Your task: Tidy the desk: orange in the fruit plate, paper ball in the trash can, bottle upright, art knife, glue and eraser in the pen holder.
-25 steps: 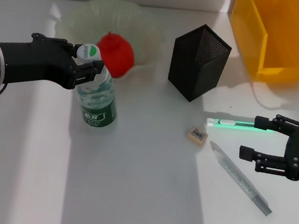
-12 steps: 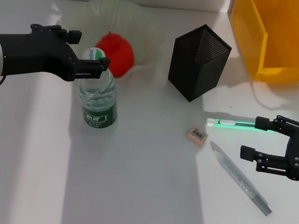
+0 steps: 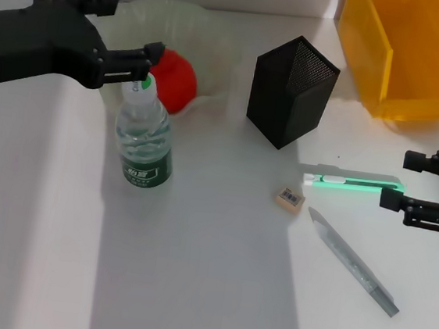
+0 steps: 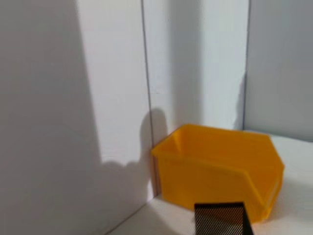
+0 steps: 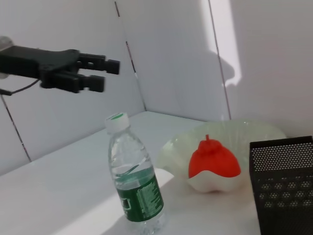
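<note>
Small clear plastic water bottle upright beside scalloped pale-green fruit plate holding red-orange fruit, black left gripper spread above cap, black right gripper unclenched near green art knife, tan eraser, grey pen, black mesh pen holder between.

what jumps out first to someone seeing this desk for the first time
The bright yellow trash can at the far right corner grabs the eye, then the red-orange orange sitting in the pale-green fruit plate at the back left. Just in front, the bottle stands upright, with the open left end effector raised above its cap.
</note>
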Robot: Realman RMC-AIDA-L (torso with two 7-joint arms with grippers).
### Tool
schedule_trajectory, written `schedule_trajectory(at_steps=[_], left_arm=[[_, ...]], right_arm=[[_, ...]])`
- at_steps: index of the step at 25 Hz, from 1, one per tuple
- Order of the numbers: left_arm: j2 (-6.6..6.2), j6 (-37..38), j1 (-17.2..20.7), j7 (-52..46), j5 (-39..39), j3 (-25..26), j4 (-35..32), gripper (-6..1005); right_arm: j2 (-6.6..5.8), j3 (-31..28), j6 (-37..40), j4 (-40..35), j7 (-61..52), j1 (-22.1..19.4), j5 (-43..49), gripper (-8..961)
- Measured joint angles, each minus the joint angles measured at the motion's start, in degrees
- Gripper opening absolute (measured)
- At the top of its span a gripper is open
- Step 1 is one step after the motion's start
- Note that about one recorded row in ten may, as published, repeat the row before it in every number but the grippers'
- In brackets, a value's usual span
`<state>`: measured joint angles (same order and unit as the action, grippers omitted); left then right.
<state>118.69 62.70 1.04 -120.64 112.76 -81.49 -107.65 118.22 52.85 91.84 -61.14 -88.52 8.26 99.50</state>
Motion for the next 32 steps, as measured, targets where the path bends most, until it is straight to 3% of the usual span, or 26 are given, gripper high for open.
schedule_trajectory(at_steps=[3,4,7,9,10,11,13,14,15,18,20,21,23,29,32], left_arm=[[-0.05,0.31,1.58,4.39,-5.08,-0.01,-0.07,819],[-0.14,3.82,4.46,16.37,-17.98,-0.07,1.49,818],[-0.12,9.68,5.84,28.27,-26.83,-0.31,6.10,818],[-0.10,18.80,4.72,40.91,-35.33,-0.35,18.03,818],[-0.10,18.80,4.72,40.91,-35.33,-0.35,18.03,818],[-0.12,21.68,3.59,43.73,-36.84,-0.20,22.38,818],[-0.14,27.67,0.31,49.72,-38.26,0.14,33.53,819],[-0.15,31.54,-3.65,54.92,-38.41,0.60,45.25,819],[-0.15,31.54,-3.65,54.92,-38.41,0.60,45.25,819],[-0.21,32.39,-10.05,60.97,-37.76,0.98,61.40,819],[-0.34,31.22,-13.36,64.37,-37.37,1.03,69.15,818],[-0.34,31.22,-13.36,64.37,-37.37,1.03,69.15,818],[-0.34,28.08,-16.28,68.17,-36.53,0.95,76.39,818],[-0.13,24.78,-16.48,68.27,-35.41,0.84,77.71,815],[-0.12,24.77,-16.33,68.24,-35.41,0.94,77.78,812]], right_arm=[[-0.22,-2.06,0.54,-2.49,-3.83,-0.07,0.64,841],[-0.32,-3.71,1.27,-4.76,-6.80,0.23,2.09,841],[-0.32,-5.40,2.47,-7.58,-10.84,0.78,3.97,841],[-0.34,-7.16,3.97,-12.97,-19.04,2.26,7.70,841],[-0.34,-7.16,3.97,-12.97,-19.04,2.26,7.70,841],[-0.46,-7.32,4.48,-15.12,-22.50,2.95,9.52,841],[-0.62,-7.35,5.78,-19.86,-28.97,4.53,13.72,841],[-0.65,-7.22,6.93,-22.43,-32.15,5.60,16.80,840],[-0.65,-7.02,8.19,-25.33,-34.84,6.85,19.97,840],[-0.33,-5.94,12.65,-32.03,-39.55,11.36,29.68,840],[-0.01,-1.57,16.60,-34.80,-37.78,16.79,38.25,840],[-0.01,-1.57,16.60,-34.80,-37.78,16.79,38.25,840],[0.17,3.58,17.02,-34.92,-33.70,19.65,43.03,840],[0.87,17.26,9.73,-31.19,-24.45,23.24,52.65,840],[0.87,20.22,5.84,-29.31,-24.17,23.32,54.41,841]])
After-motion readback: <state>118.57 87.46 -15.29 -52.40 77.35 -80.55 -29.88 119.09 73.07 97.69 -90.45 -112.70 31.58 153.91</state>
